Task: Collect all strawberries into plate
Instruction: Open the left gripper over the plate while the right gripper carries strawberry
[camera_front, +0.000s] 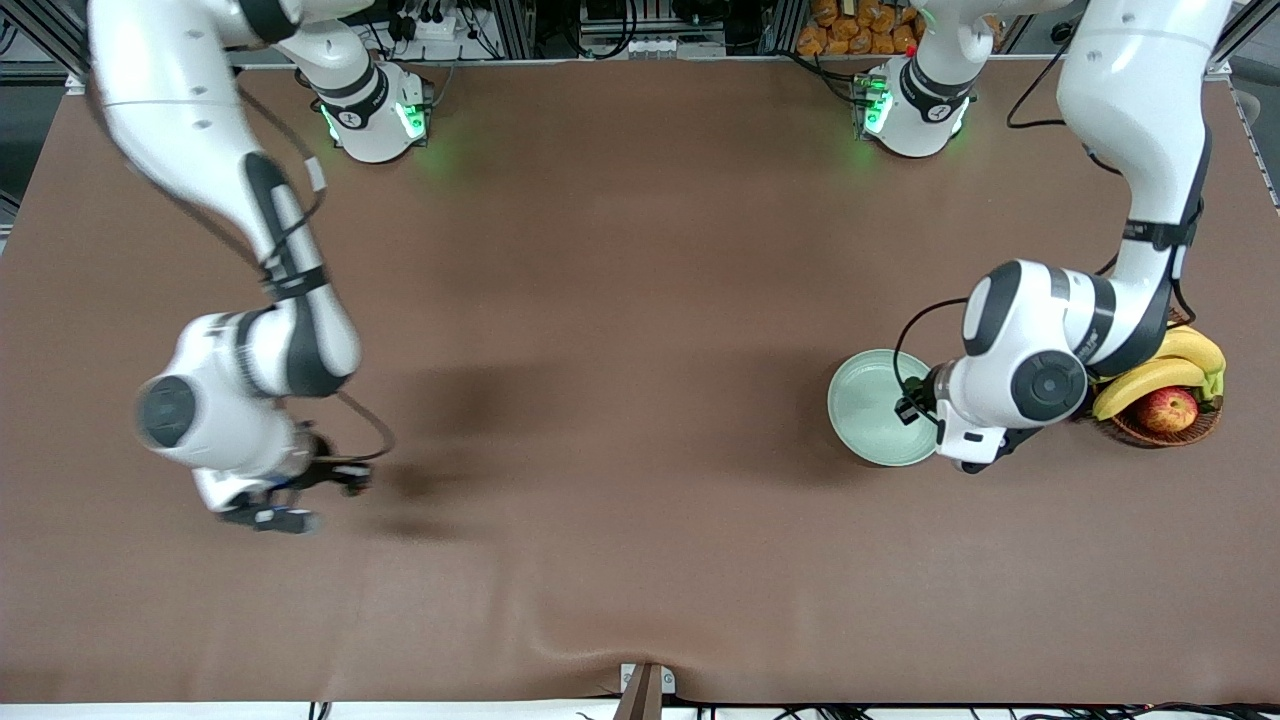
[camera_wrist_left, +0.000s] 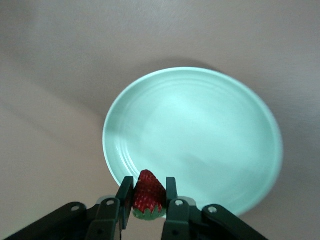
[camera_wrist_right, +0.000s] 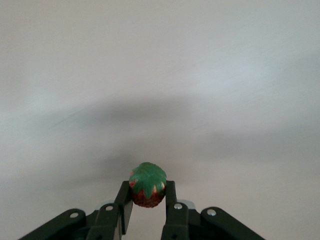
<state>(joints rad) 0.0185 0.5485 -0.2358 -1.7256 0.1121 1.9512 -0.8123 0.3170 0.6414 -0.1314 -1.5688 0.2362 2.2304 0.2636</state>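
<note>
Toward the right arm's end of the table, the right gripper (camera_wrist_right: 148, 202) pinches a strawberry (camera_wrist_right: 147, 185) above bare tabletop. The left gripper (camera_wrist_left: 148, 207) grips a second strawberry (camera_wrist_left: 148, 196) over the empty plate (camera_front: 872, 405); none delivered yet.

Lab: aluminium framing (camera_front: 520, 25), cabling (camera_front: 440, 20), table-mounted robots.
</note>
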